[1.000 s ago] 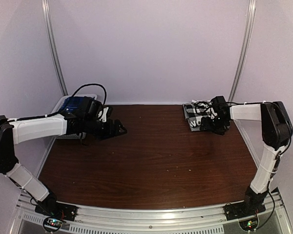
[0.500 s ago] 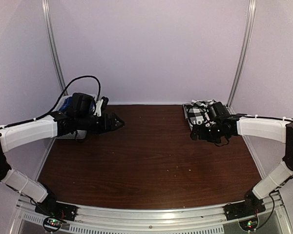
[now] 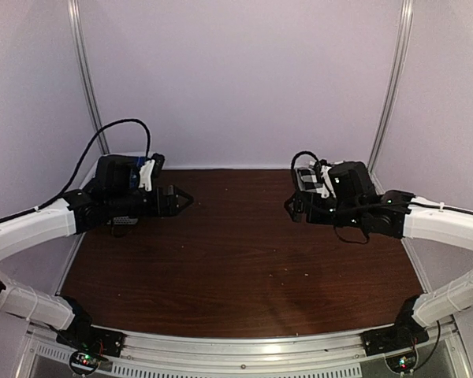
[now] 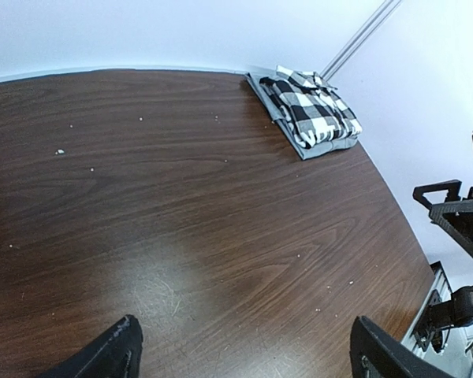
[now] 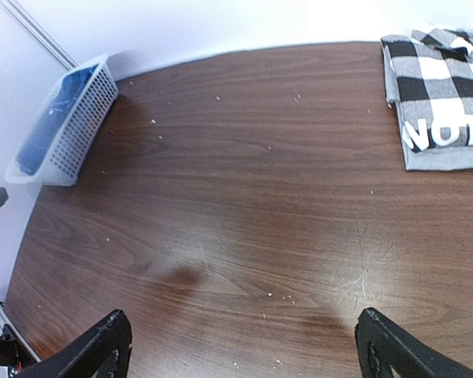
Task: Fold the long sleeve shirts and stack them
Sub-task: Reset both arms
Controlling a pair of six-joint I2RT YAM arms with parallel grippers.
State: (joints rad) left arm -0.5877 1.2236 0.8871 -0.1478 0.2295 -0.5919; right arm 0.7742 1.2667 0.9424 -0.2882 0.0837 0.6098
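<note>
The black-and-white check flannel shirt (image 5: pixel 440 83) lies folded at the table's far right corner, white lettering on its black band facing up. It rests on the folded grey shirt (image 5: pixel 448 162), of which only the edges show. The stack also shows in the left wrist view (image 4: pixel 311 110), and partly behind my right arm in the top view (image 3: pixel 306 178). My left gripper (image 3: pixel 178 200) hovers open and empty over the left of the table (image 4: pixel 244 362). My right gripper (image 3: pixel 293 207) hovers open and empty just left of the stack (image 5: pixel 248 354).
A white mesh basket (image 5: pixel 63 122) with something blue inside stands at the far left edge of the brown wooden table (image 3: pixel 244 268). White walls and metal posts close in the back and sides. My right gripper shows at the right of the left wrist view (image 4: pixel 457 216).
My right gripper has left the shirt stack, moving left and up. My left gripper has lifted and drawn back slightly to the left. The stack has not moved.
</note>
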